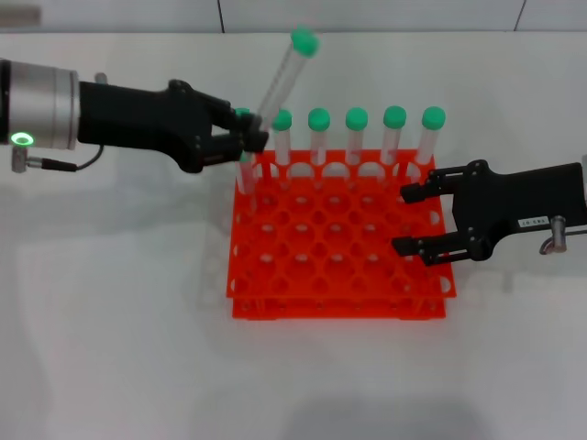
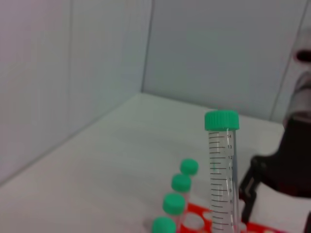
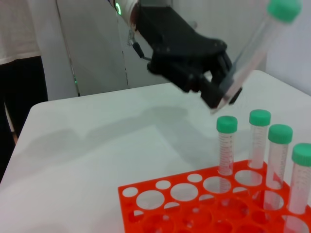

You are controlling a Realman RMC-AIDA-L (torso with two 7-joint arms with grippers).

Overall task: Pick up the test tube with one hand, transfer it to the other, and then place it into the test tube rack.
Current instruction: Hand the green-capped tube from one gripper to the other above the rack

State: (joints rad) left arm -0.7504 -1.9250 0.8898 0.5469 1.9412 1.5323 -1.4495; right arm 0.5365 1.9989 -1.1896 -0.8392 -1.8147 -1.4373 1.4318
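Note:
My left gripper (image 1: pixel 254 137), on the arm with the green ring light, is shut on the lower end of a clear test tube (image 1: pixel 280 81). It holds the tube tilted above the back left corner of the orange-red rack (image 1: pixel 275 307). The tube's green cap (image 1: pixel 304 40) points up and away. The held tube also shows in the left wrist view (image 2: pixel 222 179) and the right wrist view (image 3: pixel 252 48), where the left gripper (image 3: pixel 224 94) clamps its bottom. My right gripper (image 1: pixel 401 220), with a white label, is open over the rack's right side, empty.
Several green-capped tubes (image 1: pixel 356 137) stand in the rack's back row; they also show in the right wrist view (image 3: pixel 227 145) and the left wrist view (image 2: pixel 181 183). The rack stands on a white table (image 1: pixel 119 330). A person in a light top and black trousers stands beyond the table.

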